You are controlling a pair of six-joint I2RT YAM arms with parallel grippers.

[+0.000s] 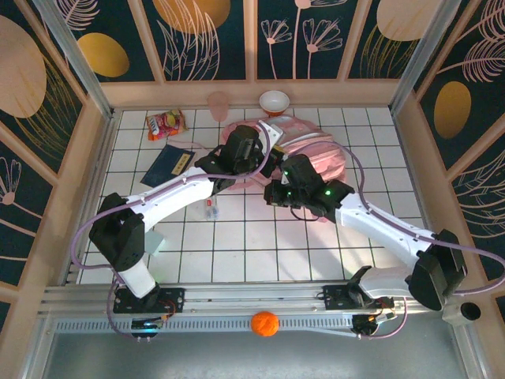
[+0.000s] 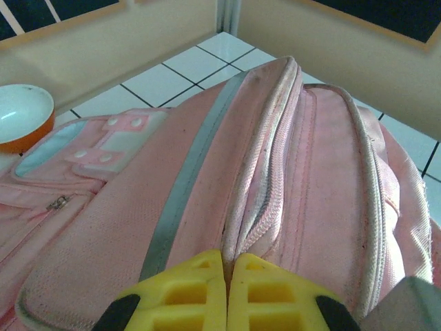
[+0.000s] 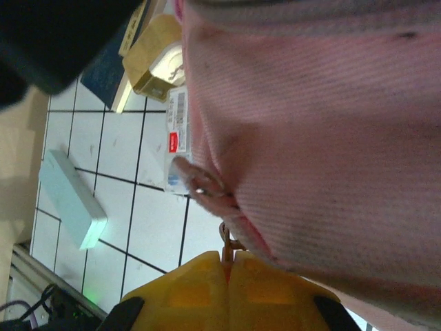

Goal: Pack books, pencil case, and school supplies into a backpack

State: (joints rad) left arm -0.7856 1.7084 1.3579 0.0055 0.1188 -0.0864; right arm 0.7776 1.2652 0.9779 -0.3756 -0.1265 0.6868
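Note:
The pink backpack lies at the back middle of the tiled table. My left gripper is shut, and its yellow fingertips pinch the edge of the zip seam on the backpack. My right gripper is shut on a small metal zip pull at the edge of the backpack, at the bag's near left side. The navy book lies left of the bag. Beside it sit a tan-yellow block and a clear-white oblong with red marks. A pale mint oblong box may be the pencil case.
A red-orange snack packet, a pink cup and a white-and-orange bowl stand along the back. Wooden walls close in the table on three sides. An orange ball rests on the front rail.

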